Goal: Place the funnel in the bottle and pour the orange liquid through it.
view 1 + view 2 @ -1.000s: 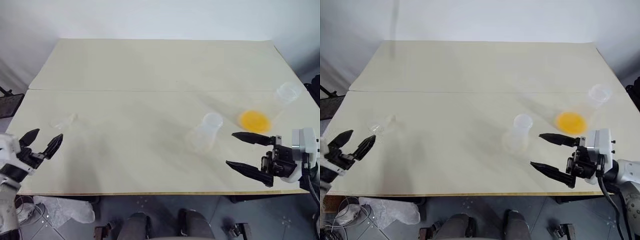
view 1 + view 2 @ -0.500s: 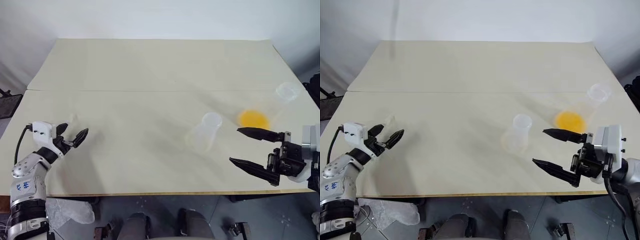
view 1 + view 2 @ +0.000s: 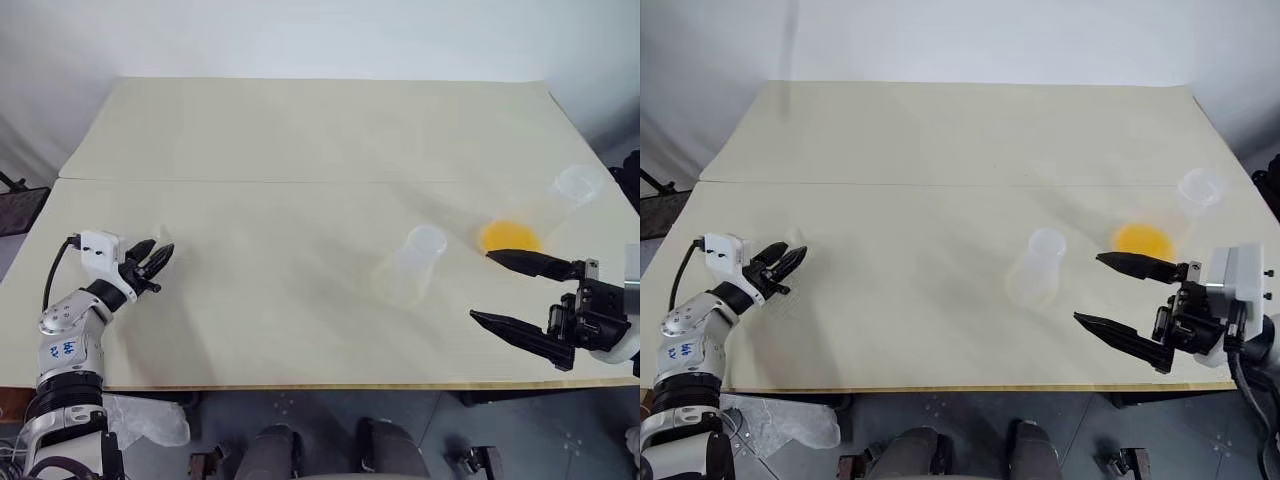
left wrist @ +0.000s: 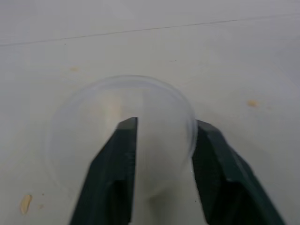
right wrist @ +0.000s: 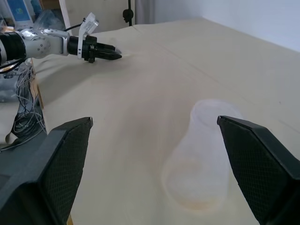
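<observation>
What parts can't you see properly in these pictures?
- Whether the left gripper really squeezes the funnel: in the left wrist view its fingers straddle the faint clear rim, but contact is unclear.
- The funnel's spout: in the head views only its whitish tip shows beyond the gripper's fingers.
- The vessel holding the orange liquid: its clear walls barely show against the table.
- Anything inside the bottle: its frosted wall hides it.

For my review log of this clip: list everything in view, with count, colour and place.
funnel: one, clear, near the table's left edge, between the left gripper's fingers
bottle: one, frosted whitish, standing right of the table's middle
orange liquid: one portion, bright orange, in a clear vessel right of the bottle
vessel of the orange liquid: one, colourless, its rim by the right edge
table: one, pale beige
left gripper: black fingers closing on the funnel's rim
right gripper: black, open, near the front right
</observation>
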Action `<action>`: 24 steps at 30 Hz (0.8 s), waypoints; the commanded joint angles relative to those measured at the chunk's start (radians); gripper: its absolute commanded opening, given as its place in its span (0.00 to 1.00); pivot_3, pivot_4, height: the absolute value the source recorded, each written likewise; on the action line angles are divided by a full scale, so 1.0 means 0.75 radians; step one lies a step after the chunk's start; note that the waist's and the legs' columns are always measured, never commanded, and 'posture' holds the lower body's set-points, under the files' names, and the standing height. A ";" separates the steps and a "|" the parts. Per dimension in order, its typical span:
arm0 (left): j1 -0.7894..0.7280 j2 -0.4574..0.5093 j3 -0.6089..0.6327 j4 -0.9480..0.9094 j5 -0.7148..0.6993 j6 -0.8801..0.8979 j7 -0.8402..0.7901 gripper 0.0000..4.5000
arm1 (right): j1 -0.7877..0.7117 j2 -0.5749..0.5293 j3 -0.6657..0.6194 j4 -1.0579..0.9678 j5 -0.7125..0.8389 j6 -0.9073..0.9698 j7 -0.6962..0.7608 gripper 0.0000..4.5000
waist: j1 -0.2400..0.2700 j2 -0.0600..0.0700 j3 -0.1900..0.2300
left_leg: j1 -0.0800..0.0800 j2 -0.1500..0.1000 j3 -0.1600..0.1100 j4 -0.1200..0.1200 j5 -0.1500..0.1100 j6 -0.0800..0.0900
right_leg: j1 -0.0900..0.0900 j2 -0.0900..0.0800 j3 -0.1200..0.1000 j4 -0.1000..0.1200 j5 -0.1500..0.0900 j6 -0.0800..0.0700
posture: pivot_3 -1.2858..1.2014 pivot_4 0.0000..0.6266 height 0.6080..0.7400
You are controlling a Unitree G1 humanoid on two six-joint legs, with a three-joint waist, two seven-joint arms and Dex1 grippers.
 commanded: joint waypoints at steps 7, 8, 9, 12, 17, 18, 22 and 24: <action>-0.174 0.052 -0.086 -0.170 -0.059 0.087 -0.191 0.00 | -0.018 -0.038 -0.023 0.023 0.005 -0.018 0.058 1.00 | 0.022 0.000 0.000 | -0.001 -0.004 0.000 0.000 0.001 0.002 | 0.000 -0.003 0.000 0.000 0.001 0.002 | 0.52 0.24 1.00; -0.206 0.051 -0.101 -0.180 -0.060 0.094 -0.209 0.00 | -0.021 -0.037 -0.017 0.026 0.000 -0.022 0.061 1.00 | 0.023 0.000 0.000 | -0.001 -0.004 0.000 0.000 0.002 0.003 | 0.000 -0.003 0.000 0.000 0.001 0.002 | 0.52 0.24 1.00; -0.238 0.049 -0.115 -0.187 -0.062 0.104 -0.226 0.00 | -0.022 -0.034 -0.010 0.029 -0.005 -0.027 0.065 1.00 | 0.023 0.000 0.000 | -0.001 -0.005 0.000 0.000 0.002 0.003 | 0.000 -0.003 0.000 0.000 0.001 0.002 | 0.52 0.24 1.00; -0.330 0.037 -0.177 -0.216 -0.072 0.143 -0.303 0.00 | 0.001 -0.025 0.010 0.030 -0.039 -0.054 0.103 1.00 | 0.021 0.000 0.000 | -0.001 -0.005 0.000 0.000 0.002 0.003 | 0.000 -0.003 -0.001 -0.001 0.001 0.003 | 0.52 0.24 1.00; -0.488 0.011 -0.291 -0.229 -0.079 0.182 -0.438 0.00 | 0.056 0.014 0.045 0.048 -0.112 -0.120 0.147 1.00 | 0.021 -0.001 0.001 | -0.002 -0.006 0.001 0.000 0.002 0.003 | 0.000 -0.003 -0.002 -0.001 0.002 0.003 | 0.52 0.24 1.00; -0.536 0.000 -0.319 -0.226 -0.080 0.193 -0.473 0.00 | 0.074 0.028 0.053 0.056 -0.131 -0.138 0.150 1.00 | 0.025 -0.002 0.001 | -0.003 -0.006 0.000 0.000 0.002 0.004 | 0.000 -0.003 -0.003 -0.001 0.002 0.003 | 0.52 0.24 1.00; -0.709 -0.068 -0.410 -0.184 -0.080 0.198 -0.604 0.00 | 0.138 0.116 0.085 0.074 -0.199 -0.203 0.121 1.00 | 0.027 -0.002 0.001 | -0.005 -0.007 -0.001 0.003 0.003 0.005 | 0.000 -0.003 -0.003 -0.002 0.003 0.005 | 0.52 0.24 1.00; -0.780 -0.117 -0.449 -0.164 -0.077 0.192 -0.657 0.00 | 0.169 0.167 0.100 0.088 -0.241 -0.246 0.096 1.00 | 0.027 -0.002 0.001 | -0.005 -0.008 -0.001 0.003 0.003 0.005 | 0.000 -0.003 -0.003 -0.002 0.003 0.007 | 0.52 0.24 1.00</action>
